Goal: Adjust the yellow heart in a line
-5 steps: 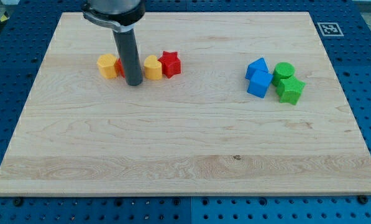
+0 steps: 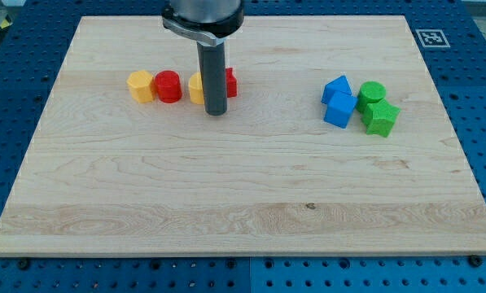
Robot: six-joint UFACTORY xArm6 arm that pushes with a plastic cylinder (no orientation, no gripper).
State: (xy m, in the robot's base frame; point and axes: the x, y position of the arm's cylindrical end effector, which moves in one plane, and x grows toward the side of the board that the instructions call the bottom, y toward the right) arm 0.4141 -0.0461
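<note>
Wooden board (image 2: 226,187): tip (image 2: 216,111) is set just near of yellow heart (image 2: 196,88), no gripper fitted; aligning nudge is judged next.

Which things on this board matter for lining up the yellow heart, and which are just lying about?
In the job:
- yellow heart, partly behind the rod
- my tip, just below the heart and the red star
- its row: yellow block, red cylinder, red star

Lying about, at the view's right:
- two blue blocks
- green cylinder
- green block
</note>
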